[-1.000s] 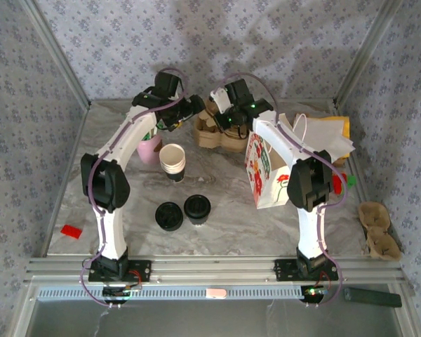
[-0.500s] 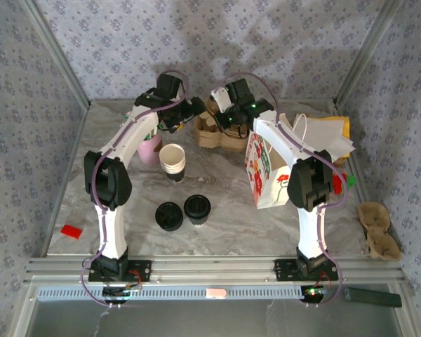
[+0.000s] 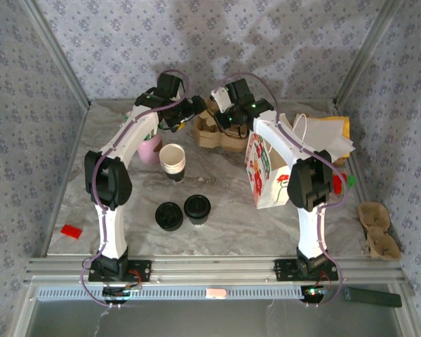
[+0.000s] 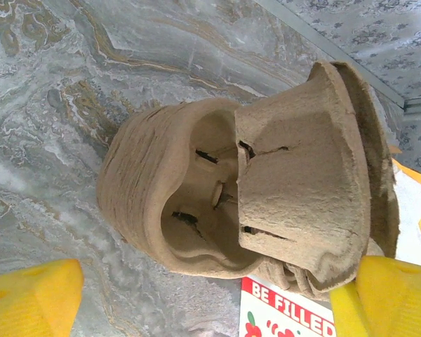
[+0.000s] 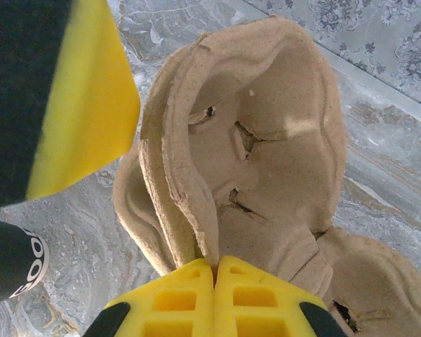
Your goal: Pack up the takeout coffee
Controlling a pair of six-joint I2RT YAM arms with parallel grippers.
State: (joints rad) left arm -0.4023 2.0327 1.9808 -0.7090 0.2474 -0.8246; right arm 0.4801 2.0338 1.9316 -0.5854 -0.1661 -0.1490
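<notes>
The takeout coffee [image 3: 197,208], a white cup under a black lid, stands at the front middle of the table, far from both grippers. At the back, brown pulp cup carriers [image 3: 214,132] lie nested. My right gripper [image 5: 215,268] is shut on the thin rim of the top carrier [image 5: 259,140], which tilts up. My left gripper [image 4: 210,305] is wide open, its yellow fingertips [image 4: 31,298] either side of the carrier [image 4: 196,203] without touching it. From above, the left gripper [image 3: 189,112] and the right gripper [image 3: 226,119] meet over the carriers.
A low pile of black lids [image 3: 169,215] lies beside the coffee. Stacked white cups [image 3: 172,160] and a pink cup [image 3: 150,147] stand near the left arm. A printed paper bag [image 3: 266,172] stands right of centre, with papers [image 3: 326,137] behind it and spare carriers [image 3: 377,228] outside the frame.
The left arm has edged slightly toward the carriers. The right gripper keeps its hold and nothing on the table has moved.
</notes>
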